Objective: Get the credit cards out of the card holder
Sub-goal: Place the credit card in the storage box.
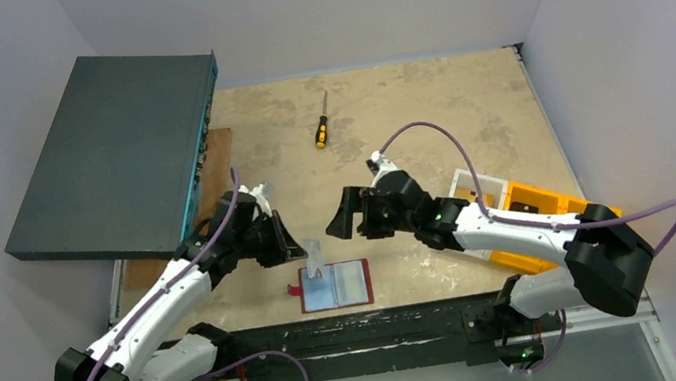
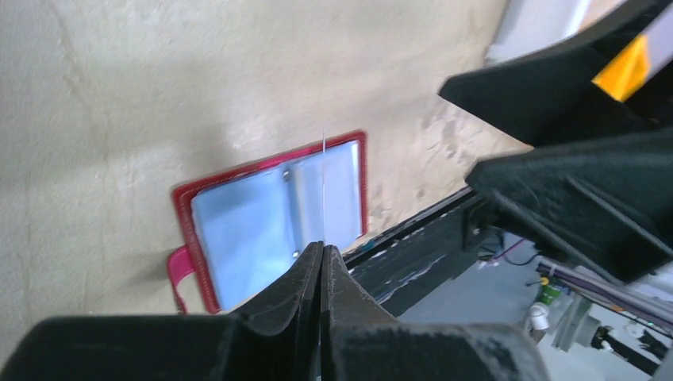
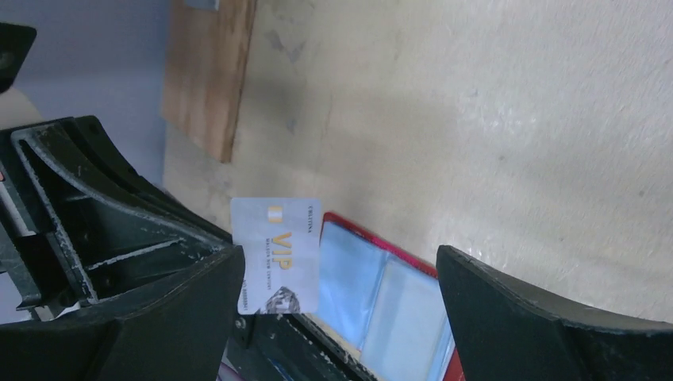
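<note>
Left claw pressed together on the edge of one thin grey-silver plastic card, holding it upright just above the dark red folding card holder. The holder lies opened flat on the tan bench, near the arm bases. Right claw spread wide, holding nothing, hanging near the card on its right. Progress, as judged: one card is clear of the holder but not yet set down, and no other card lies on the bench. The holder's clear pockets show pale blue; whether another card sits inside, cannot tell, and no tan-gold card is in sight. Partway at best: put this card down, then check the pockets. Views differ. Left wrist sees the card edge-on, a mere thin line rising from the pinched fingers, with the holder's side tab in view. Right wrist gives the card's face, gold "VIP" lettering, with the left claw dark at the picture's left. Only the top view shows the surroundings: a yellow-and-black-handled screwdriver far back, an orange plastic bin by the right arm, a dark grey flat box at the left.
</note>
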{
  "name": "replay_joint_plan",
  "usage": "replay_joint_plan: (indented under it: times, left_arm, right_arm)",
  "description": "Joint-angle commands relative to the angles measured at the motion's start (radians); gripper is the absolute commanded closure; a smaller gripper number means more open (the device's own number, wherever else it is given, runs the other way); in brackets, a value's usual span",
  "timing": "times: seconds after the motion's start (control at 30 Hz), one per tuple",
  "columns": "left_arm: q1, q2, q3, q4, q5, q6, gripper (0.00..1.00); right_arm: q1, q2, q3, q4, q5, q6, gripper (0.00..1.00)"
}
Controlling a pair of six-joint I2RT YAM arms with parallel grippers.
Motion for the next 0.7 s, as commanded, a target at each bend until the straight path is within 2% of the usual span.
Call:
replay_joint_plan:
  times: [0.0, 0.13, 0.33, 0.57, 0.67]
  left_arm:
    - [0.048, -0.007, 0.099, 0.017, 0.084, -0.029, 1.0]
    - [0.095, -0.005, 0.148, 0.052, 0.154, -0.071, 1.0]
    - [0.152, -0.009, 0.224, 0.102, 0.236, -0.121, 1.0]
    - [0.188, 0.019, 0.268, 0.163, 0.316, -0.154, 1.0]
    - [0.19, 0.03, 0.272, 0.178, 0.331, -0.16, 1.0]
  right_arm:
    - [-0.094, -0.036, -0.06, 0.318, -0.21, 0.013, 0.07]
    - [-0.139, -0.02, -0.055, 0.431, -0.312, 0.034, 0.07]
    - [-0.195, 0.035, -0.05, 0.591, -0.452, 0.11, 0.16]
    - [-0.218, 0.127, -0.044, 0.811, -0.573, 0.236, 0.18]
    - [-0.219, 0.159, -0.049, 0.916, -0.61, 0.303, 0.25]
